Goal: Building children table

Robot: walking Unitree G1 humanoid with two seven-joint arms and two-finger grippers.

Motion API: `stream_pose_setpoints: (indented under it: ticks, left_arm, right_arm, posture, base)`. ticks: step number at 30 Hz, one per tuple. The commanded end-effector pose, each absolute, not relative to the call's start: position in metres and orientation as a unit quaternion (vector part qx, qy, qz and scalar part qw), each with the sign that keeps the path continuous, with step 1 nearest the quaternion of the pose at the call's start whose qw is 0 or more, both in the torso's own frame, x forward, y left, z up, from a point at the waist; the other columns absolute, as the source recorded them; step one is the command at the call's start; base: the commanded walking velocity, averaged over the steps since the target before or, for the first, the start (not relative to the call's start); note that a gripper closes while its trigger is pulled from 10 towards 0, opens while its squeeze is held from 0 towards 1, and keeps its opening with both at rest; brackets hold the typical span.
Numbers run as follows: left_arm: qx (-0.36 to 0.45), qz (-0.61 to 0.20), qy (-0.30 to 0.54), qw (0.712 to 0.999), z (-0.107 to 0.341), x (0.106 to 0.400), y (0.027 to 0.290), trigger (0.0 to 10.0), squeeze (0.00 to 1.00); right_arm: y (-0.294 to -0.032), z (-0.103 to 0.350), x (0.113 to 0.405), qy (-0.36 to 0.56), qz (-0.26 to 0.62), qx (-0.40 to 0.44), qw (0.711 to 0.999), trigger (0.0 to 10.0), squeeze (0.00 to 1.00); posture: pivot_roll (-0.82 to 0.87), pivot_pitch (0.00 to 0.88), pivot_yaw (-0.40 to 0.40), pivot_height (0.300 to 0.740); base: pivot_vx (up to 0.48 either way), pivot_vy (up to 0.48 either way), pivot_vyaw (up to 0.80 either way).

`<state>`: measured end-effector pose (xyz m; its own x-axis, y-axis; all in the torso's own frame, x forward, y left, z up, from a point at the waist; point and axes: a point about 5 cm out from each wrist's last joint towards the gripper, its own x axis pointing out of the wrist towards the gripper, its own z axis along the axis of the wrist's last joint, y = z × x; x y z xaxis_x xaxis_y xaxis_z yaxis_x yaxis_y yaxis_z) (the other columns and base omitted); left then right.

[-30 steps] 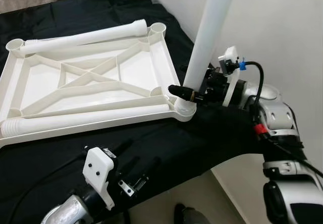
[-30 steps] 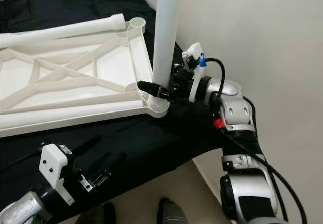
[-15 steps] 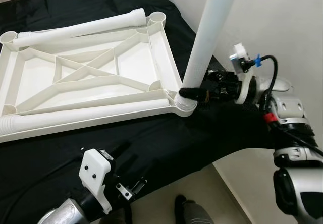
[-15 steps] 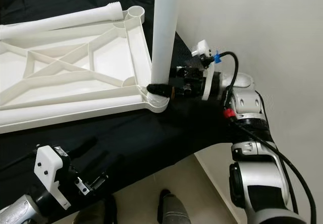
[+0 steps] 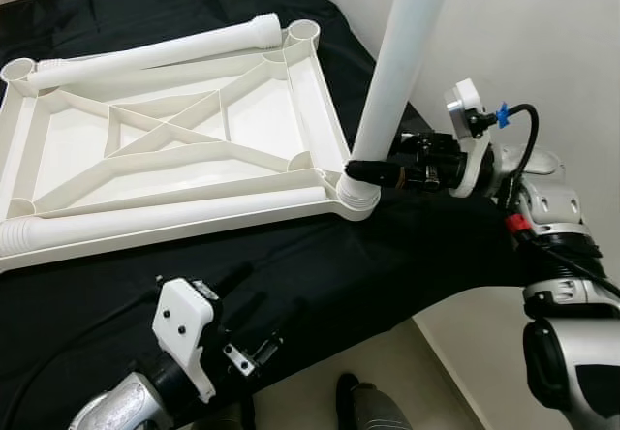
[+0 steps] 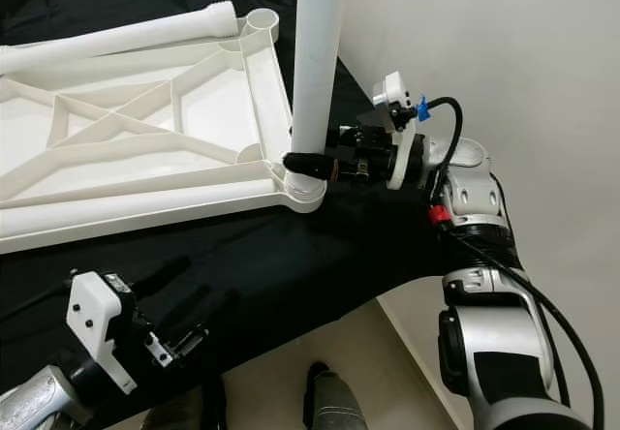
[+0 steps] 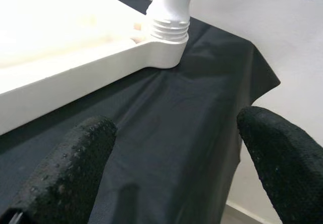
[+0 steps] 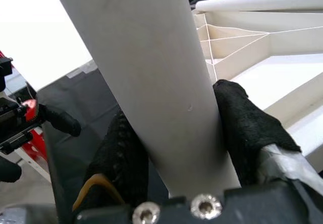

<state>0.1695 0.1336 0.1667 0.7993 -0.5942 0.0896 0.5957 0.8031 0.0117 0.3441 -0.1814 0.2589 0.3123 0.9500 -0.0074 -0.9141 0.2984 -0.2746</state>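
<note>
Right gripper jaws clamp the upright leg at its base, above the tabletop corner socket; left gripper jaws released, idle

Right arm: silver shells, red ring, black cable, blue clip, white camera mount. Left claw: pebbled black fingers, white bracket.

A black fabric sheet covers the work surface, hanging over its edge at five o'clock. A plain white wall rises at two o'clock, with pale beige floor at six o'clock.
</note>
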Motion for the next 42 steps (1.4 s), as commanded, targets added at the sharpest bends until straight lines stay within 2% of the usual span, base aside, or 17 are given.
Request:
stream_pose_setpoints:
  ticks: [1, 2, 3, 6, 7, 8, 10, 20, 21, 22, 23, 27, 28, 31, 33, 35, 42]
  left_arm:
    - [-0.007, -0.309, -0.023, 0.951, 0.157, 0.169, 0.134, 10.0, 0.0]
    - [-0.007, -0.309, -0.023, 0.951, 0.157, 0.169, 0.134, 10.0, 0.0]
    - [-0.007, -0.308, -0.024, 0.951, 0.152, 0.171, 0.131, 10.0, 0.0]
    - [-0.007, -0.308, -0.024, 0.951, 0.152, 0.171, 0.131, 10.0, 0.0]
    - [-0.006, -0.305, -0.027, 0.952, 0.147, 0.177, 0.128, 10.0, 0.0]
    - [-0.004, -0.303, -0.033, 0.953, 0.143, 0.184, 0.125, 10.0, 0.0]
    - [-0.003, -0.305, -0.038, 0.952, 0.136, 0.197, 0.119, 10.0, 0.0]
    - [-0.003, -0.295, -0.046, 0.955, 0.131, 0.211, 0.115, 10.0, 0.0]
    - [-0.003, -0.295, -0.049, 0.954, 0.131, 0.21, 0.114, 10.0, 0.0]
    - [-0.004, -0.296, -0.049, 0.954, 0.13, 0.209, 0.114, 10.0, 0.0]
    - [-0.005, -0.298, -0.048, 0.953, 0.131, 0.207, 0.115, 10.0, 0.0]
    - [-0.006, -0.3, -0.047, 0.953, 0.131, 0.205, 0.115, 10.0, 0.0]
    - [-0.006, -0.302, -0.049, 0.952, 0.132, 0.204, 0.115, 10.0, 0.0]
    - [-0.006, -0.306, -0.052, 0.951, 0.136, 0.197, 0.118, 10.0, 0.0]
    - [-0.006, -0.306, -0.052, 0.951, 0.136, 0.197, 0.118, 10.0, 0.0]
    - [-0.004, -0.308, -0.052, 0.95, 0.14, 0.19, 0.122, 10.0, 0.0]
    - [0.003, -0.307, -0.047, 0.95, 0.147, 0.179, 0.13, 10.0, 0.0]
  right_arm:
    - [-0.179, 0.244, 0.341, -0.053, 0.534, -0.101, 0.838, 0.0, 0.0]
    - [-0.179, 0.244, 0.341, -0.053, 0.534, -0.101, 0.838, 0.0, 0.0]
    - [-0.173, 0.228, 0.335, -0.047, 0.383, -0.074, 0.92, 0.0, 0.0]
    - [-0.173, 0.228, 0.335, -0.047, 0.383, -0.074, 0.92, 0.0, 0.0]
    - [-0.158, 0.184, 0.308, 0.013, 0.239, -0.04, 0.97, 0.0, 0.0]
    - [-0.15, 0.158, 0.291, 0.05, 0.128, -0.037, 0.99, 0.0, 0.0]
    - [-0.136, 0.149, 0.3, 0.048, 0.077, -0.059, 0.994, 0.0, 0.0]
    - [-0.125, 0.147, 0.304, 0.045, 0.099, -0.074, 0.991, 0.0, 0.0]
    - [-0.116, 0.147, 0.295, 0.062, 0.105, -0.062, 0.991, 5.6, 0.0]
    - [-0.113, 0.147, 0.291, 0.07, 0.104, -0.056, 0.99, 5.6, 0.0]
    - [-0.108, 0.152, 0.288, 0.058, 0.121, -0.038, 0.99, 10.0, 0.0]
    - [-0.104, 0.157, 0.286, 0.047, 0.144, -0.016, 0.988, 10.0, 0.0]
    - [-0.098, 0.162, 0.284, 0.033, 0.179, 0.017, 0.983, 10.0, 1.0]
    - [-0.096, 0.182, 0.283, -0.015, 0.297, 0.092, 0.95, 10.0, 1.0]
    - [-0.096, 0.182, 0.283, -0.015, 0.297, 0.092, 0.95, 10.0, 1.0]
    - [-0.107, 0.197, 0.288, -0.044, 0.374, 0.101, 0.921, 10.0, 1.0]
    - [-0.142, 0.21, 0.302, -0.044, 0.474, 0.01, 0.879, 10.0, 1.0]
  posture:
    - [0.08, 0.239, -0.096, 0.74]
    - [0.08, 0.239, -0.096, 0.74]
    - [0.08, 0.208, -0.154, 0.74]
    - [0.08, 0.208, -0.154, 0.74]
    - [0.05, 0.161, -0.154, 0.74]
    - [0.02, 0.127, -0.141, 0.74]
    - [0.02, 0.074, -0.163, 0.74]
    - [-0.01, 0.011, -0.17, 0.74]
    - [-0.01, 0.024, -0.163, 0.74]
    - [-0.01, 0.024, -0.163, 0.74]
    - [-0.01, 0.045, -0.151, 0.74]
    - [-0.01, 0.045, -0.151, 0.74]
    - [-0.01, 0.067, -0.138, 0.74]
    - [-0.01, 0.134, -0.107, 0.74]
    - [-0.01, 0.134, -0.107, 0.74]
    - [0.01, 0.171, -0.091, 0.74]
    - [0.05, 0.238, -0.049, 0.74]
  base:
    - [0.0, 0.0, 0.0]
    - [0.0, 0.0, 0.0]
    - [0.0, 0.0, 0.0]
    - [0.0, 0.0, 0.0]
    - [0.0, 0.0, 0.0]
    - [0.0, 0.0, 0.0]
    - [0.0, 0.0, 0.0]
    - [0.0, 0.0, 0.0]
    - [0.0, 0.0, 0.0]
    - [0.0, 0.0, 0.0]
    - [0.0, 0.0, 0.0]
    - [0.0, 0.0, 0.0]
    - [0.0, 0.0, 0.0]
    - [0.0, 0.0, 0.0]
    - [0.0, 0.0, 0.0]
    - [0.0, 0.0, 0.0]
    - [0.0, 0.0, 0.0]
